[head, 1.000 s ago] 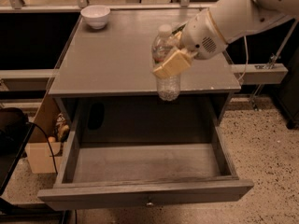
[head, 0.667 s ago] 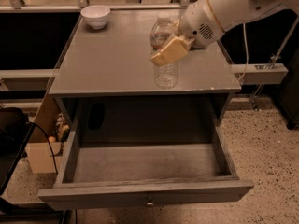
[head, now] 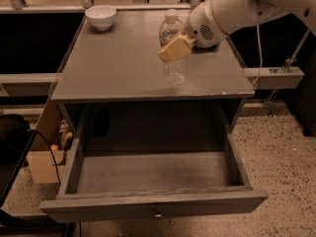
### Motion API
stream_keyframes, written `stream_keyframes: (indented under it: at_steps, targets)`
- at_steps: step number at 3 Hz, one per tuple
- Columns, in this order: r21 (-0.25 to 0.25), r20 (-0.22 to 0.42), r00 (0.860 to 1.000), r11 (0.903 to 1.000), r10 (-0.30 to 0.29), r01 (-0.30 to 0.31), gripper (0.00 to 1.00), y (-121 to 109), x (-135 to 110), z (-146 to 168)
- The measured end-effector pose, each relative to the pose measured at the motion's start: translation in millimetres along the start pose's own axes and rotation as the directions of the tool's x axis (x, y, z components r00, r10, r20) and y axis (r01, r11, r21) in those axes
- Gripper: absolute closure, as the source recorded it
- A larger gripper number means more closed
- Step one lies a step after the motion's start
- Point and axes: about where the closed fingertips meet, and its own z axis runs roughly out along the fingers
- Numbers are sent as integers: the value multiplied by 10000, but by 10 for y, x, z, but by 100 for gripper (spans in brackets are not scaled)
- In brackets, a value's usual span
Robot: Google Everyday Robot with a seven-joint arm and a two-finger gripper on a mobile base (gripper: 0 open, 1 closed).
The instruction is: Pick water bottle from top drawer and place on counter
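Note:
The water bottle (head: pixel 174 69) is clear and ribbed with a white cap, held upright over the right part of the grey counter (head: pixel 118 63). My gripper (head: pixel 174 47) comes in from the upper right on a white arm and is shut on the bottle's upper half, its tan finger (head: pixel 175 48) across the front. The bottle's base is at or just above the counter surface; I cannot tell which. The top drawer (head: pixel 153 174) is pulled fully open below, and nothing shows inside it. Its small knob (head: pixel 158 214) shows on the front panel.
A white bowl (head: pixel 100 17) sits at the counter's back left corner. A cardboard box (head: pixel 43 164) and cables lie on the floor at the left of the cabinet. A low shelf (head: pixel 274 75) and speckled floor are at the right.
My gripper has carried the bottle back from over the counter's front edge to over the counter top.

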Motion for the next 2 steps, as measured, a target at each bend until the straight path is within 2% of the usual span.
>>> stream_keyframes:
  at_steps: [2]
  targets:
    - [169, 4, 9998, 9997, 202, -202, 100, -19, 1, 29]
